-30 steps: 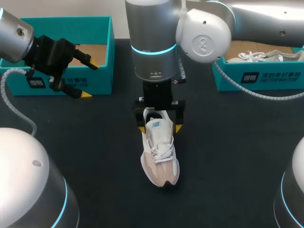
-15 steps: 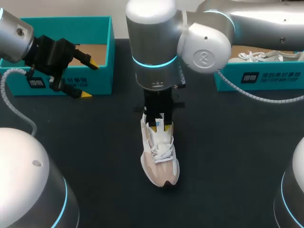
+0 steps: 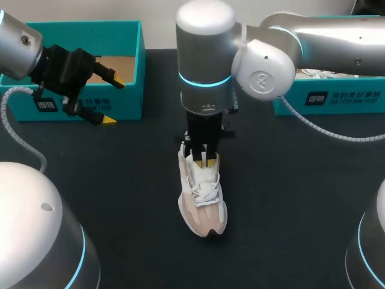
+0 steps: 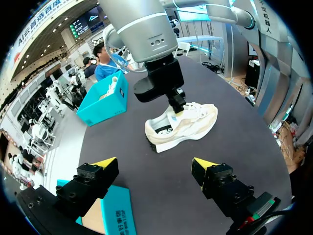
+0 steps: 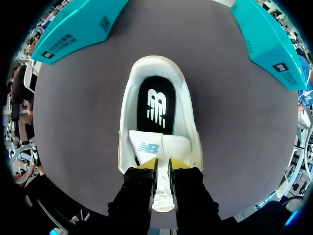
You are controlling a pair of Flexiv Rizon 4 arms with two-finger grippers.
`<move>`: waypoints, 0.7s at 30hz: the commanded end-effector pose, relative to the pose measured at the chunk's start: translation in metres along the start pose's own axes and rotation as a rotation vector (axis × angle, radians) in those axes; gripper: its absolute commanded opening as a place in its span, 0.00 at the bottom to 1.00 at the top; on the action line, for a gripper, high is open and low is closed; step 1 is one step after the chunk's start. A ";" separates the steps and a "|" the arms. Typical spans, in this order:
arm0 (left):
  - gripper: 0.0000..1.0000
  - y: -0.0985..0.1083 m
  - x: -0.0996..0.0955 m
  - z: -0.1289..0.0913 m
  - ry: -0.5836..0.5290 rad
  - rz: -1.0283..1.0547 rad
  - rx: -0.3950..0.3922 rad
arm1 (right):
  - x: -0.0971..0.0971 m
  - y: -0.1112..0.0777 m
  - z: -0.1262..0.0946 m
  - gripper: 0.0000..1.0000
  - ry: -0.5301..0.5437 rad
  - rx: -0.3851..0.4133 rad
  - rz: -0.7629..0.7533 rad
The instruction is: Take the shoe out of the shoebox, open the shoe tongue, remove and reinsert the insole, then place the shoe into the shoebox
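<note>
A beige and white shoe (image 3: 203, 201) stands on the dark table, toe toward me. My right gripper (image 3: 202, 158) comes straight down over its opening and is shut on the white tongue (image 5: 159, 146), which is pinched between the yellow tips. The black insole (image 5: 156, 103) shows inside the shoe (image 5: 126, 122). My left gripper (image 3: 111, 101) hangs open and empty in front of the left teal shoebox (image 3: 129, 36). In the left wrist view the shoe (image 4: 190, 128) lies ahead of the open left gripper (image 4: 154, 164), with the right gripper (image 4: 177, 105) on it.
A second teal shoebox (image 3: 325, 99) at the back right holds another white shoe (image 3: 316, 73). Both boxes (image 5: 78, 24) (image 5: 266, 36) flank the table's far side. Bare dark tabletop (image 3: 289, 192) surrounds the shoe.
The right gripper's fingers went from wide open around the shoe's collar to closed on the tongue. The right arm shifted slightly to the right. The left arm stayed still.
</note>
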State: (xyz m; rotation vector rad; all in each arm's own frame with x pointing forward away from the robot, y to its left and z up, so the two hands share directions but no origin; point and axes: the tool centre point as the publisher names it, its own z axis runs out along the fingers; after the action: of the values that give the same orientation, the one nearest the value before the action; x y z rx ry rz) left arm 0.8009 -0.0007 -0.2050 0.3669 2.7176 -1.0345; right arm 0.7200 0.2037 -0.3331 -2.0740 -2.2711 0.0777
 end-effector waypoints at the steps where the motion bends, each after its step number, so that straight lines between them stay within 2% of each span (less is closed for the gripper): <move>1: 1.00 0.000 0.001 -0.001 0.001 0.000 -0.003 | 0.000 -0.010 -0.012 0.20 -0.012 -0.010 0.010; 12: 1.00 0.000 0.001 -0.001 0.001 0.000 -0.003 | 0.006 -0.018 0.013 0.22 0.029 0.029 0.013; 16: 1.00 0.000 0.001 -0.001 0.001 0.000 -0.003 | 0.005 -0.019 0.010 0.27 0.022 0.028 0.014; 21: 1.00 0.000 0.001 -0.001 0.001 0.000 -0.003 | 0.003 -0.021 -0.002 0.31 0.005 -0.020 0.021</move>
State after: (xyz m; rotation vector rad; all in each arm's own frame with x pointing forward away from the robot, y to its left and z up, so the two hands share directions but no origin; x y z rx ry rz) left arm 0.8010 -0.0007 -0.2050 0.3669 2.7176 -1.0344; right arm 0.7046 0.2069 -0.3400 -2.0856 -2.2424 0.0681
